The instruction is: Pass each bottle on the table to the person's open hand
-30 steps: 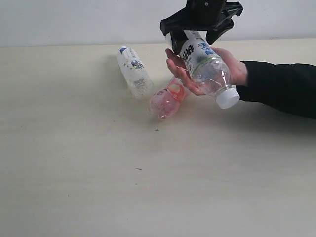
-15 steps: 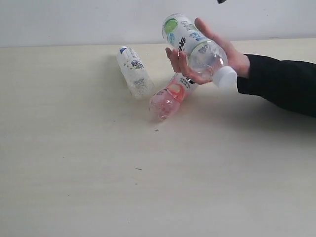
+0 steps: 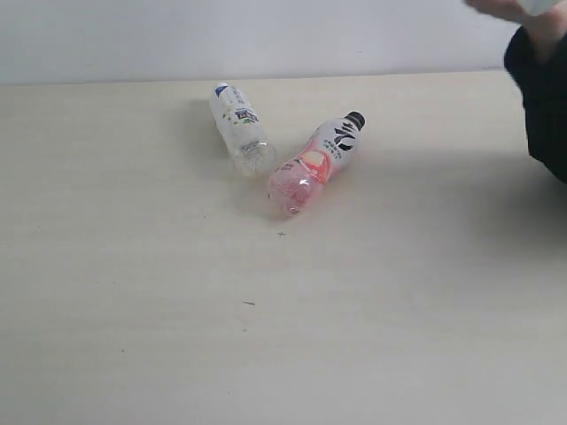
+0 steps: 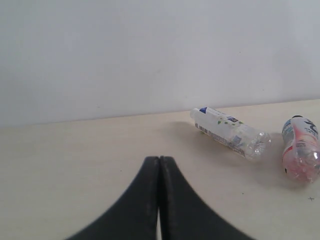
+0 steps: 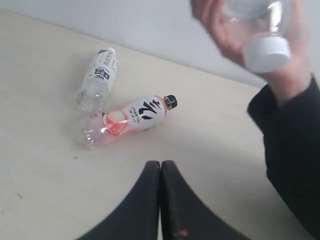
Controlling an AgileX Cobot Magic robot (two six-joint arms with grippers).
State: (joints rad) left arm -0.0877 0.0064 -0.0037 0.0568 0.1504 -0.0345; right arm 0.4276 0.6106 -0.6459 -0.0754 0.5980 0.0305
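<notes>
Finding: no wording, brand or number can be read with certainty.

Item 1, pink bottle (image 3: pixel 310 168), lying on the table (image 3: pixel 177 310) nearer its far edge than its near edge. The white upper part of the label bears large bold black brush-style characters. They are clearly printed but cannot be deciphered. A round peach-coloured emblem sits below them.

Item 2, white-capped bottle (image 3: pixel 239 127), lying just beside item 1, closer to the far edge. Its label carries a dark blue patch, green specks and fine print too small to read. The left wrist view shows a strip of thin dark bars (barcode-like, digits illegible).
</notes>
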